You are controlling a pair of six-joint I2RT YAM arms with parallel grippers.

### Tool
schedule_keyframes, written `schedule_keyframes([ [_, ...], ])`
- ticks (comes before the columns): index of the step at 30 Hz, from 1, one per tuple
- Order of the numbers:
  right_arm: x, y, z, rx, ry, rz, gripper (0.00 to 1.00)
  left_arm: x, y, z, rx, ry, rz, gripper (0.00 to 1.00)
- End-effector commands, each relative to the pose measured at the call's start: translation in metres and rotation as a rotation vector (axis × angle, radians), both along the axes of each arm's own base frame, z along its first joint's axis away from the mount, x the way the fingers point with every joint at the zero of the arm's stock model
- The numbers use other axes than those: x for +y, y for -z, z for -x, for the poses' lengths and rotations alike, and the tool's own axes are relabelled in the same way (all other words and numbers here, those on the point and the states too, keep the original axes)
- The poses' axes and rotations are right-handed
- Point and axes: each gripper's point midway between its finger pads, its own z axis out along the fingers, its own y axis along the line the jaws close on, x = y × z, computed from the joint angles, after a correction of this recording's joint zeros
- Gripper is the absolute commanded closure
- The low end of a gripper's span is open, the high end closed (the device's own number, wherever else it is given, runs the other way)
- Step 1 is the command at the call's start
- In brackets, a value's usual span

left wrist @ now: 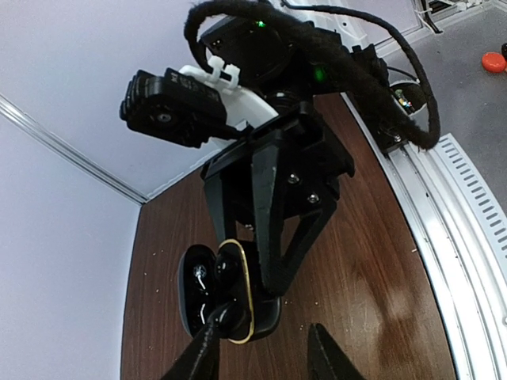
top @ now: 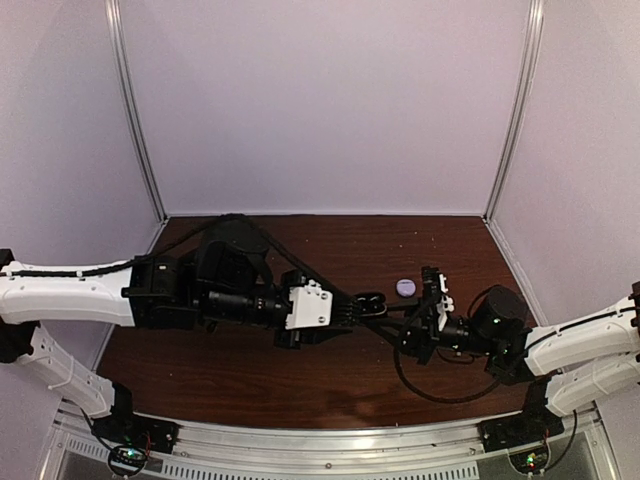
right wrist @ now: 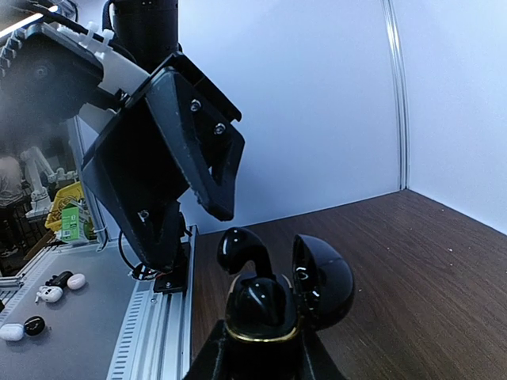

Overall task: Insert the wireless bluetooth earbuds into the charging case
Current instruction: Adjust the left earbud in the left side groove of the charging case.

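My right gripper point(right wrist: 261, 352) is shut on the black charging case point(right wrist: 261, 309), which has a gold rim; its lid point(right wrist: 323, 281) is open. One black earbud point(right wrist: 242, 249) stands up out of the case, only partly in. Another dark bud point(left wrist: 224, 267) sits in the case's far well. My left gripper point(left wrist: 269, 356) is open, with one finger point(left wrist: 207, 348) just short of the near bud point(left wrist: 226, 317). From above, both grippers point(top: 362, 308) point(top: 398, 322) meet at the case point(top: 371, 298) mid-table. The pale earbuds lie beyond the rail.
A small round lavender case point(top: 405, 287) lies on the brown table just behind the right gripper. The aluminium rail point(right wrist: 158, 317) runs along the near edge. Beyond it, small white and black items point(right wrist: 47, 294) lie on a grey surface. White walls enclose the table.
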Motion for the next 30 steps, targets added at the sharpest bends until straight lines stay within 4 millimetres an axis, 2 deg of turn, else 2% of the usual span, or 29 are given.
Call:
schedule_keyframes([
  [1,0.005,-0.007,0.004,-0.027,-0.026,-0.008,1.00,-0.008,-0.016,-0.001,-0.050,-0.002,0.031,0.61],
  [16,0.011,-0.005,0.009,-0.027,-0.053,0.012,1.00,-0.017,-0.005,0.001,-0.110,-0.001,-0.009,0.65],
  [30,0.011,-0.008,0.014,-0.045,-0.068,0.004,1.00,-0.009,0.002,-0.018,-0.158,-0.105,-0.033,0.79],
])
